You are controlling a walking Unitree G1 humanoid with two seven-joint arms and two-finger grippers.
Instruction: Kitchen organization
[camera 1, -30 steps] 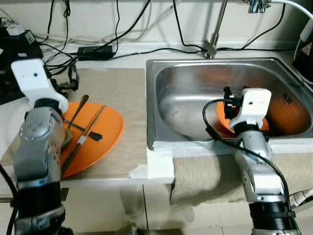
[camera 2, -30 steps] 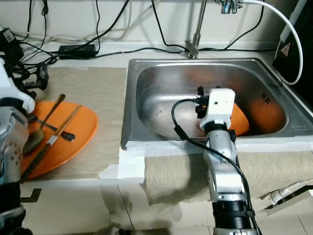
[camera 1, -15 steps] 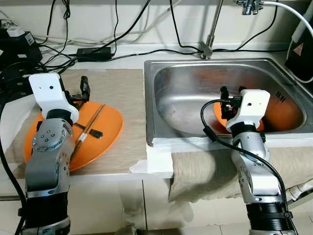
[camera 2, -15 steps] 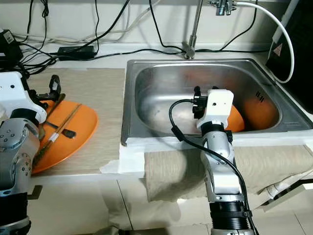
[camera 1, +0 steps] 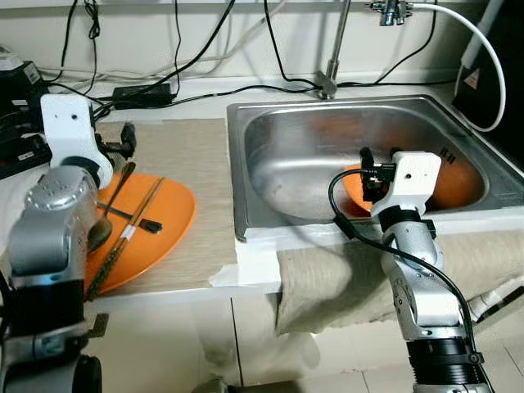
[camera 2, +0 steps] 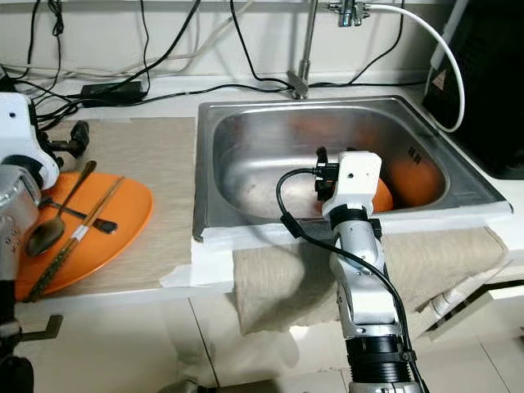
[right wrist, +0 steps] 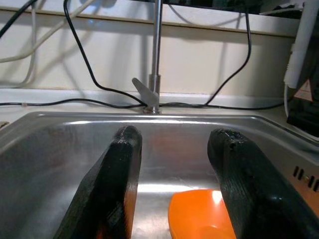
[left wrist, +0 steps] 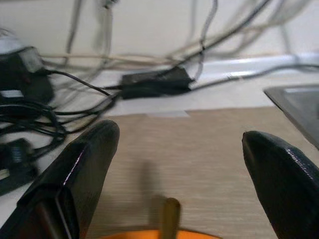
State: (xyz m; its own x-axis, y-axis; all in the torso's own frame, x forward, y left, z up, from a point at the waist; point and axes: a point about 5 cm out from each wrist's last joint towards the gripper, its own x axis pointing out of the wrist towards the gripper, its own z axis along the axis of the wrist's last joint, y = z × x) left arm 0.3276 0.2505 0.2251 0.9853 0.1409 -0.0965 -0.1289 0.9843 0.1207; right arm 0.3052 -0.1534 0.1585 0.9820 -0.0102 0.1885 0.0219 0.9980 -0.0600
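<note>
An orange plate (camera 1: 168, 221) lies on the counter at the left, holding a spoon (camera 1: 110, 205), a pair of chopsticks (camera 1: 124, 236) and a small dark utensil (camera 1: 139, 221). My left gripper (left wrist: 179, 164) hovers open over the plate's far edge, above the spoon handle's tip (left wrist: 170, 211), with nothing between its fingers. An orange bowl (right wrist: 199, 216) sits in the steel sink (camera 1: 270, 123). My right gripper (right wrist: 174, 169) is above the sink, over the bowl's near side. It is open and holds nothing.
A beige mat (camera 1: 196, 180) covers the counter beside the sink. A faucet (camera 1: 332, 49) rises behind the basin. Cables and a power adapter (camera 1: 143, 94) lie along the back wall. A cloth (camera 1: 327, 278) hangs over the counter's front edge. A black appliance (camera 1: 495, 74) stands at the far right.
The whole view has shifted, so the camera moved. My left gripper has swung over the plate's far edge. The right gripper stays over the bowl in the sink.
</note>
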